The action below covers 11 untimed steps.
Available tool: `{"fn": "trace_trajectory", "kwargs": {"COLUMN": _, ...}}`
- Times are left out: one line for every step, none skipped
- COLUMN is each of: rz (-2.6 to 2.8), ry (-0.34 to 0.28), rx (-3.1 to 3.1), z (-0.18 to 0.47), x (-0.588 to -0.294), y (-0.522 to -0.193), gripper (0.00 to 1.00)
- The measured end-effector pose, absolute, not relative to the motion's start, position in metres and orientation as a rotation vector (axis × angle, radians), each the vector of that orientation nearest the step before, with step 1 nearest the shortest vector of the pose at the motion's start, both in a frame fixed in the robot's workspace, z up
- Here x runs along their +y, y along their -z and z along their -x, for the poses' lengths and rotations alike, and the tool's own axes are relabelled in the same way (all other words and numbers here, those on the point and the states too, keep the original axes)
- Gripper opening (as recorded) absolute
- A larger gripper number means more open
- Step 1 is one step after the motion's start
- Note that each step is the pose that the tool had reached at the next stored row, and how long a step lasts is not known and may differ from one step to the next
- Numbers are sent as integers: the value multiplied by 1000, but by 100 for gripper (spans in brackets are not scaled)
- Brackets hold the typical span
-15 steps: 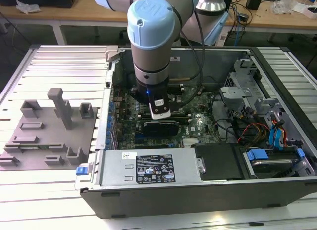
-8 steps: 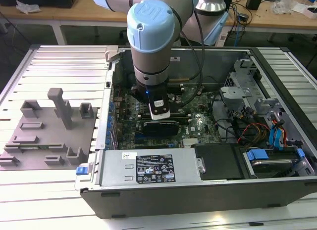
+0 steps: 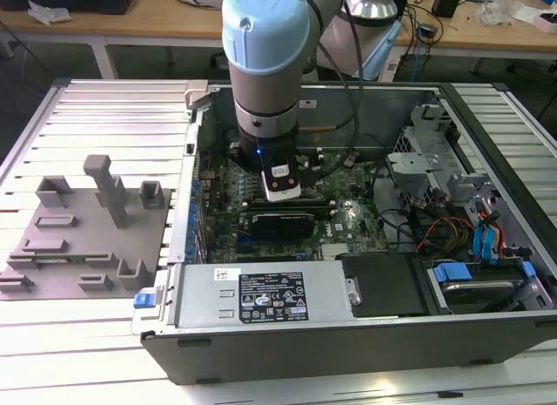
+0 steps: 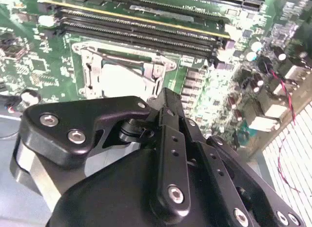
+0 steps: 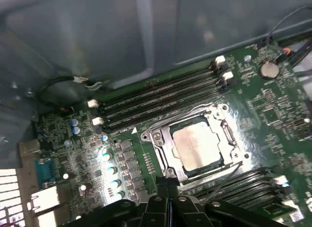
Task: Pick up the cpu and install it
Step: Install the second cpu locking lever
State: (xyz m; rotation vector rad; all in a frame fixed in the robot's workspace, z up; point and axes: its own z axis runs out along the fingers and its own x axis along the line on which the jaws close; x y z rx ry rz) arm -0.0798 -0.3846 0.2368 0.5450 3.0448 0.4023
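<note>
1. Exterior view first: I see my arm reaching down into the open computer case, its wrist hanging over the green motherboard. From this angle the arm's own body hides the socket area.
2. That same view gives me the grey plastic tray with its upright blocks, lying on the slatted table toward the exterior view's left, right beside the case.
3. First wrist view fills in what the arm hides: the cpu lies flat inside the socket, its pale silver top facing up, the metal frame around it. Rows of memory slots run beside it.
4. Second wrist view shows the cpu as a bright square within the frame, just past the black linkage of the gripper.
5. I see the finger links drawn together to a narrow point in the second wrist view, with nothing between them, so I read the claw as closed and empty, hovering just above the socket's edge.
</note>
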Motion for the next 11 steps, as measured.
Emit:
{"fn": "trace_trajectory", "kwargs": {"rz": -539, "ry": -397, "rx": 3052, "z": 74, "x": -385, "y": -248, "gripper": 11}}
{"fn": "trace_trajectory", "kwargs": {"rz": -529, "ry": -388, "rx": 3082, "z": 55, "x": -385, "y": -248, "gripper": 11}}
{"fn": "trace_trajectory", "kwargs": {"rz": -529, "ry": -372, "rx": 3092, "z": 53, "x": -385, "y": -248, "gripper": 11}}
{"fn": "trace_trajectory", "kwargs": {"rz": -530, "ry": -356, "rx": 3100, "z": 52, "x": -385, "y": -248, "gripper": 11}}
{"fn": "trace_trajectory", "kwargs": {"rz": -531, "ry": -321, "rx": 3113, "z": 52, "x": -385, "y": -248, "gripper": 11}}
{"fn": "trace_trajectory", "kwargs": {"rz": -526, "ry": -302, "rx": 3120, "z": 51, "x": -385, "y": -248, "gripper": 11}}
{"fn": "trace_trajectory", "kwargs": {"rz": -522, "ry": -298, "rx": 3123, "z": 51, "x": -385, "y": -248, "gripper": 11}}
{"fn": "trace_trajectory", "kwargs": {"rz": -515, "ry": -295, "rx": 3127, "z": 50, "x": -385, "y": -248, "gripper": 11}}
{"fn": "trace_trajectory", "kwargs": {"rz": -509, "ry": -292, "rx": 3134, "z": 47, "x": -385, "y": -248, "gripper": 11}}
{"fn": "trace_trajectory", "kwargs": {"rz": -506, "ry": -291, "rx": 3139, "z": 45, "x": -385, "y": -248, "gripper": 11}}
{"fn": "trace_trajectory", "kwargs": {"rz": -505, "ry": -288, "rx": 3147, "z": 41, "x": -385, "y": -248, "gripper": 11}}
